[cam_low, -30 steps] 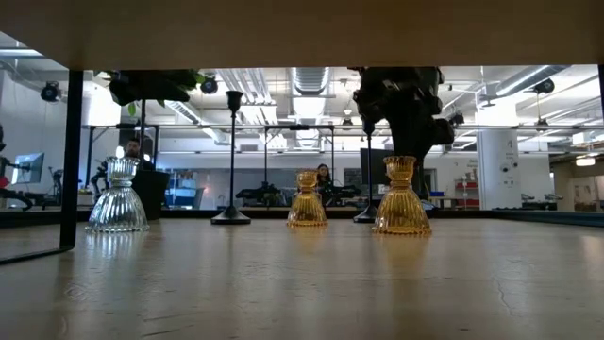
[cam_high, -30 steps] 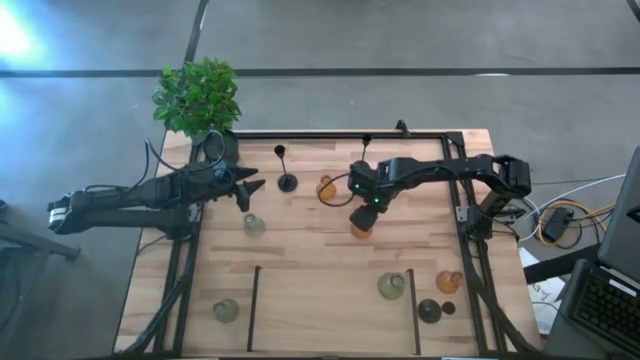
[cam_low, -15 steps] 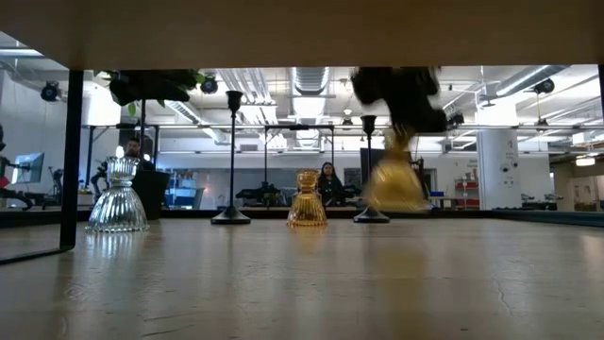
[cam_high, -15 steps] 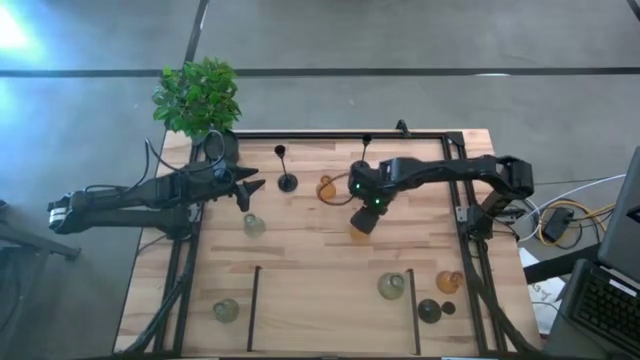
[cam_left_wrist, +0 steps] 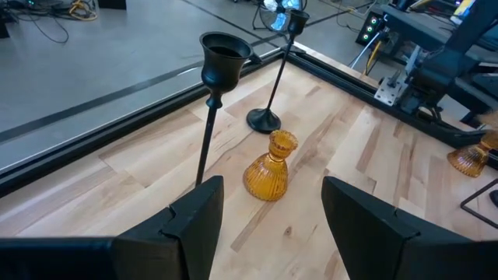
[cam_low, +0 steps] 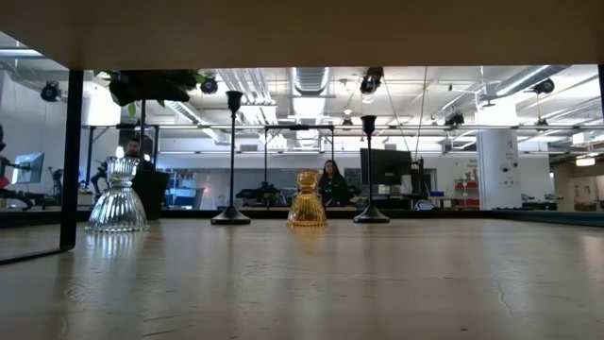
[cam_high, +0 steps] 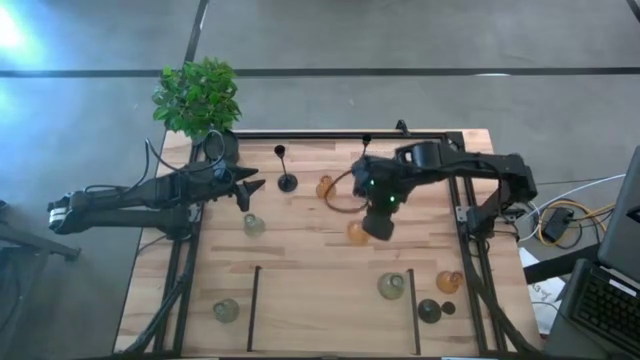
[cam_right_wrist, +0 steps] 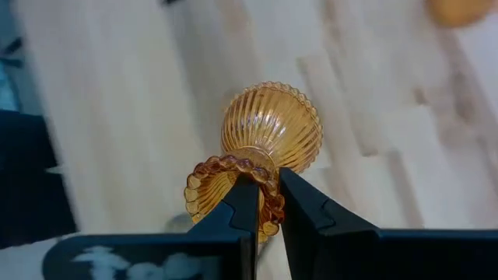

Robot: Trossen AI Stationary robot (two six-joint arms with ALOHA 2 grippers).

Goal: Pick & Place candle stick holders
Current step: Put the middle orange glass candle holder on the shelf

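My right gripper (cam_high: pixel 368 230) hangs above the table's middle, shut on a ribbed amber candle stick holder (cam_high: pixel 355 233) (cam_right_wrist: pixel 271 128); the low view does not show either. My left gripper (cam_high: pixel 250 186) waits open at the far left, its fingers (cam_left_wrist: pixel 194 222) pointing at a black thin-stemmed holder (cam_left_wrist: pixel 214 93), a second black one (cam_left_wrist: pixel 272 78) and an amber holder (cam_left_wrist: pixel 270 167), all standing on their bases. Other holders stand on the wood: clear ones (cam_high: pixel 254 225) (cam_high: pixel 225 310) (cam_high: pixel 391 286), an amber one (cam_high: pixel 449 282) and a dark one (cam_high: pixel 429 311). My right gripper pinches the amber holder's beaded top rim (cam_right_wrist: pixel 269 204) between its two fingers, one over the mouth and one outside. The fingers come from above, slanting down. The holder hangs below them, its bulbous ribbed body (cam_right_wrist: pixel 272 124) toward the table, lifted clear.
A potted green plant (cam_high: pixel 197 95) stands on the table's far left corner. A black frame rail (cam_high: pixel 330 134) runs along the far edge, and two thin black dividers (cam_high: pixel 250 305) (cam_high: pixel 412 305) stand near the front. A clear holder stands between the dividers.
My right gripper has risen with the amber holder, shifting a little toward the table's right and near edges. The holder, standing on the wood a second ago, is now lifted clear and has left the low view through its top.
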